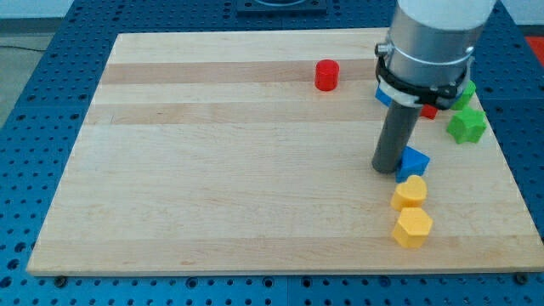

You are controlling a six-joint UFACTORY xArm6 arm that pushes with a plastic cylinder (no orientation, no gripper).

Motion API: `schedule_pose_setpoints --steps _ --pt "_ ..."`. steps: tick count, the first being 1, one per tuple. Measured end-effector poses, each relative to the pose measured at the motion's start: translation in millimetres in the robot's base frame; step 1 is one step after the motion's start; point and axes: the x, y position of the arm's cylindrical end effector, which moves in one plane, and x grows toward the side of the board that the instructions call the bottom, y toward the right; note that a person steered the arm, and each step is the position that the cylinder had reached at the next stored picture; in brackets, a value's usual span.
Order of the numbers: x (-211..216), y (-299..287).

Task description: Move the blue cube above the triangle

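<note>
A blue block (415, 161), triangular, lies at the view's right of the wooden board (238, 170). My tip (388, 168) stands at this block's left side, touching or nearly touching it. A second blue block (383, 95) shows just above, mostly hidden behind the arm, so its shape cannot be made out.
A red cylinder (327, 75) stands near the view's top. Two yellow blocks (410, 193) (412, 228) lie just below the blue block. Two green blocks (467, 126) (464, 92) sit at the right edge. A small red piece (430, 111) peeks from under the arm.
</note>
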Motion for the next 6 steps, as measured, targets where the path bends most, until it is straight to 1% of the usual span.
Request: schedule_pose_setpoints --steps 1,2,3,4,5,6 --pt "-47 -5" --pt "-79 -36" --pt "-129 -52" --pt "-169 -17" --pt "-172 35" --pt "-144 43"
